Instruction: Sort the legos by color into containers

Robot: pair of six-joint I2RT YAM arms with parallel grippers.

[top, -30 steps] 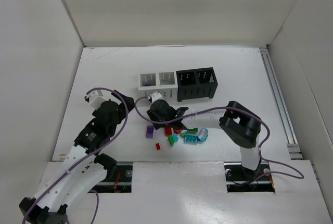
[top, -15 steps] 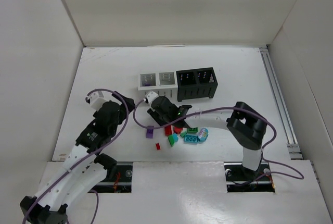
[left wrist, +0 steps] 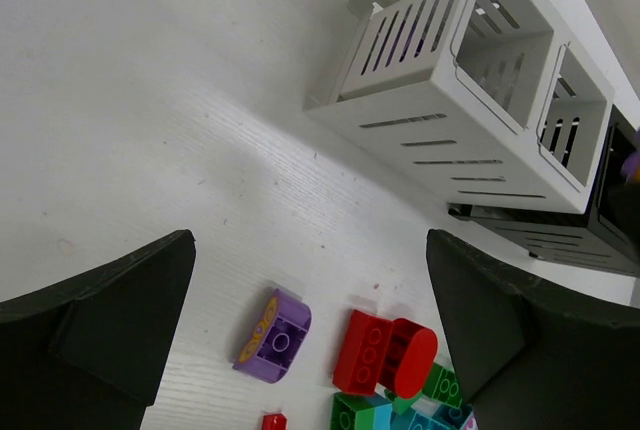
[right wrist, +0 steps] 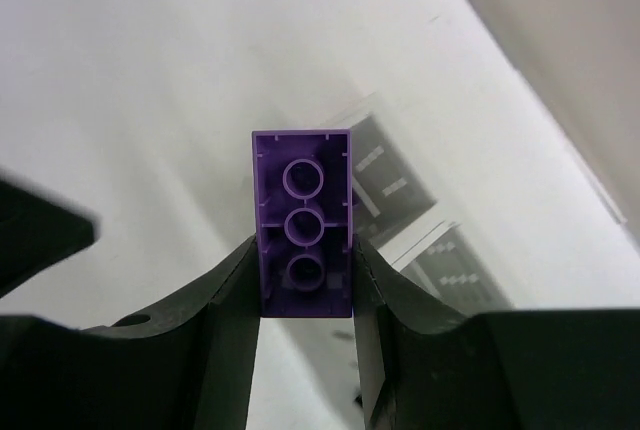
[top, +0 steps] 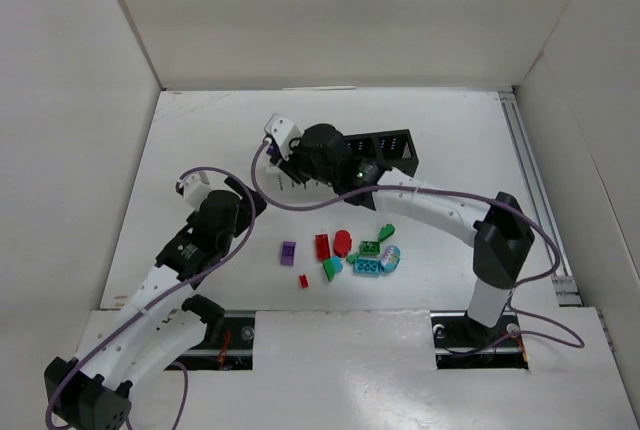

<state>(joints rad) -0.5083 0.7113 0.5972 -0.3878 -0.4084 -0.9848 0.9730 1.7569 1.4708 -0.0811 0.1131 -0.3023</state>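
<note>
A purple rectangular plastic brick (right wrist: 303, 225) is pinched by its long sides between the two black fingers (right wrist: 215, 330) of the right gripper (right wrist: 303, 280). Its hollow underside, with three round tubes, faces the wrist camera, and it hangs in the air clear of the white tabletop (top: 200, 150). The right arm runs from its base at the near right edge forward, then sweeps far to the left; in the overhead view its wrist sits over the left end of the row of bins. It covers most of the two white slotted square bins (left wrist: 470, 80), while the two black slotted square bins (top: 392, 153) joined to them show just to its right. What lies inside any of the bins cannot be told. The left arm is bent, pointing forward and to the right; the left gripper (left wrist: 310, 250) hovers well above the table with jaws spread wide and nothing between them. Loose on the table near the front edge lie a purple rounded brick (top: 288, 252), a red brick (top: 322, 246) touching a red rounded piece (top: 342, 242), a small red brick (top: 303, 280), some green bricks (top: 369, 247) and teal bricks (top: 366, 266), the green and teal ones bunched together
</note>
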